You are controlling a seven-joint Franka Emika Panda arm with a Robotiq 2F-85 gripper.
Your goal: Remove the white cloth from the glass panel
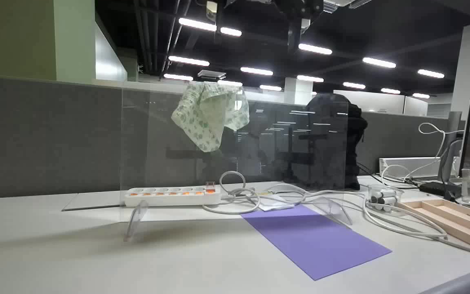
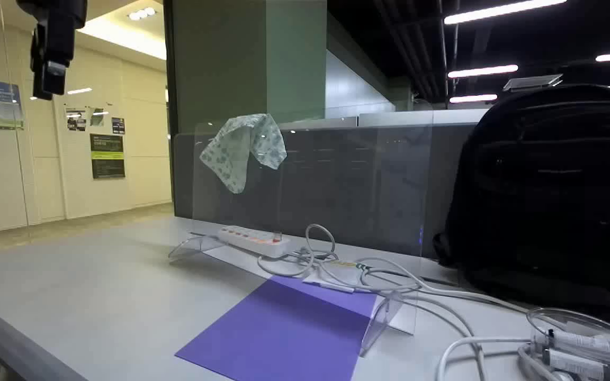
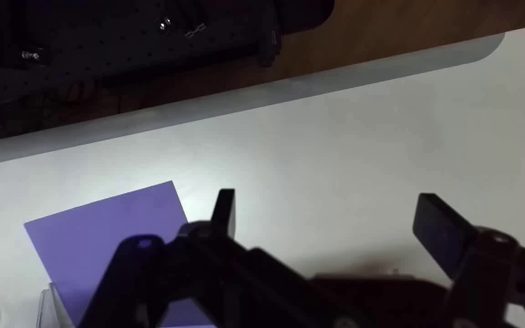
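White cloth: hangs draped over top edge of glass panel; green-printed, visible in both exterior views
Glass panel: stands upright on table
Gripper: shows wide-spread jaws in wrist view, pinching nothing; sits high, apart from cloth in both exterior views
Done: none of the removal, judging by cloth position
Left: probably everything: line up over top edge, close on fabric, lift clear of panel, set down elsewhere
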